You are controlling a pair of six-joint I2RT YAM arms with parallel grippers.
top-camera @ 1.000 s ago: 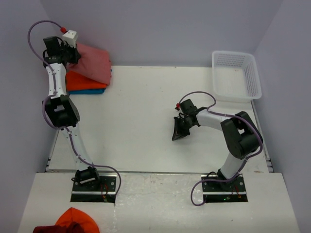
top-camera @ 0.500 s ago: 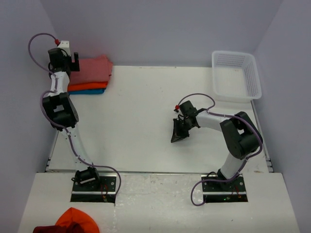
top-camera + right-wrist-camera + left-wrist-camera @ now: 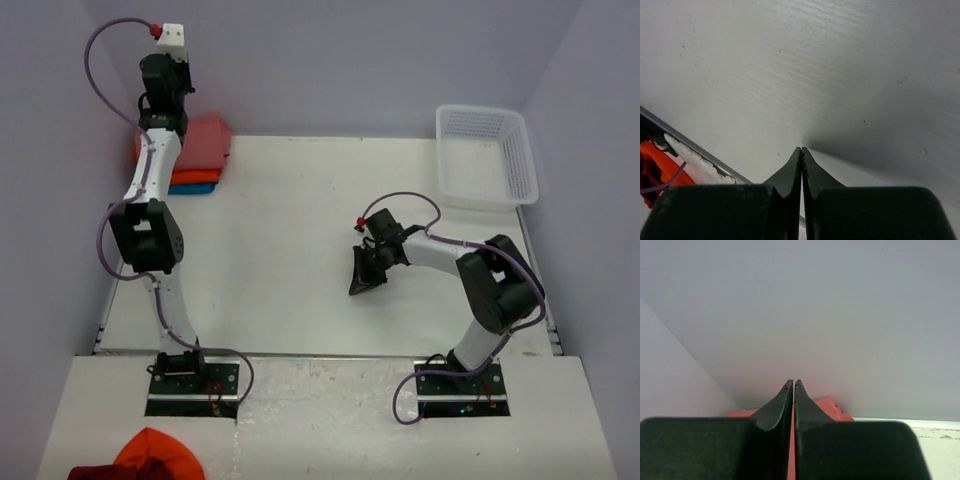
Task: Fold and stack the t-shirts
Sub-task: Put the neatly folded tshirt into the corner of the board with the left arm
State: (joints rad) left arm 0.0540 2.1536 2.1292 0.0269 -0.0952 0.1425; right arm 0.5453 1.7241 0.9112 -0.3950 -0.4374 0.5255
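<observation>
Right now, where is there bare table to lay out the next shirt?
Widest bare table runs between the stacked t-shirts and the white basket, and forward to the near edge left of the right gripper. Crowded: the far-left corner, where the left arm rises beside the stack, and around the right arm.

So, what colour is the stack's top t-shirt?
The top t-shirt is salmon-red; clearest in top external view.

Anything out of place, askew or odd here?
An orange cloth and a dark red cloth lie bunched on the near ledge, off the table, by the left arm's base. The stacked t-shirts look tidy.
</observation>
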